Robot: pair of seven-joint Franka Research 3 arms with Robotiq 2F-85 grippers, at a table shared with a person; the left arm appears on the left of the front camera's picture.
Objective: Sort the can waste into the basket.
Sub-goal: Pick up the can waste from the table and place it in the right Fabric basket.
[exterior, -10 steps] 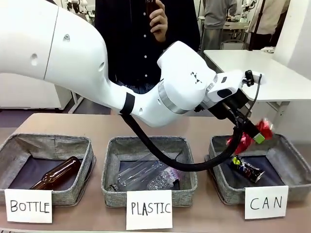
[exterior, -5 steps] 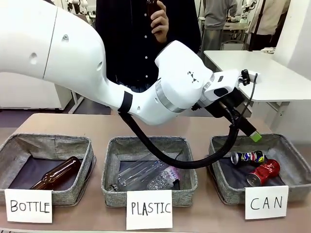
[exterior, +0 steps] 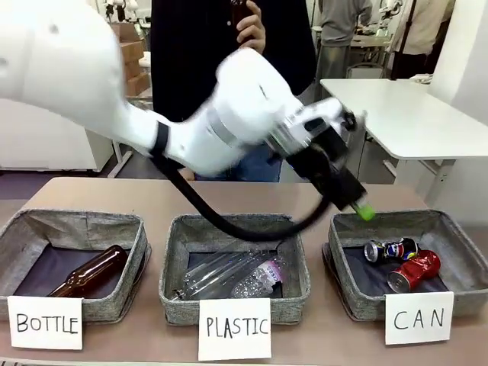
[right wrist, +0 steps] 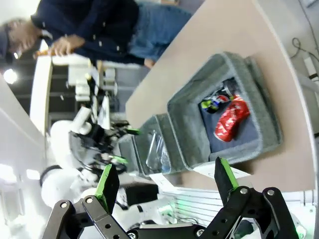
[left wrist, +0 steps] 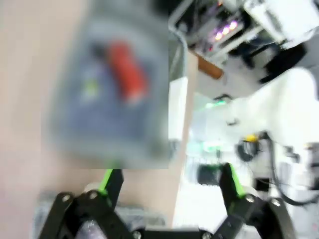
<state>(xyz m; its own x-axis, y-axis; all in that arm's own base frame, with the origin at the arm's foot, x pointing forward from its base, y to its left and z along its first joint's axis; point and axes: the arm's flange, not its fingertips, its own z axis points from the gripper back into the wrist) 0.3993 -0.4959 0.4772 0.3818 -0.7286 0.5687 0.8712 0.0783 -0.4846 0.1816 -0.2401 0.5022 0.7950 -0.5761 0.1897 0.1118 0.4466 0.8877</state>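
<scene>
- The left gripper hangs above the back left part of the CAN basket. In its own wrist view its fingers stand spread wide with nothing between them; that view is heavily blurred.
- The red can lies on its side on the basket's dark bottom, below and to the right of this gripper and apart from it.
- The dark blue can lies just behind the red one, also on its side, nearer the gripper but not touching it.
- A white card handwritten "CAN" stands against the basket's front wall.
- The right gripper is spread open and empty, looking down from well above the table; both cans sit in the basket far beyond its fingertips.
- To the left, the middle basket carded "PLASTIC" holds a clear plastic bottle, and the basket carded "BOTTLE" holds a brown glass bottle.
- A person stands at the far side of the table.
</scene>
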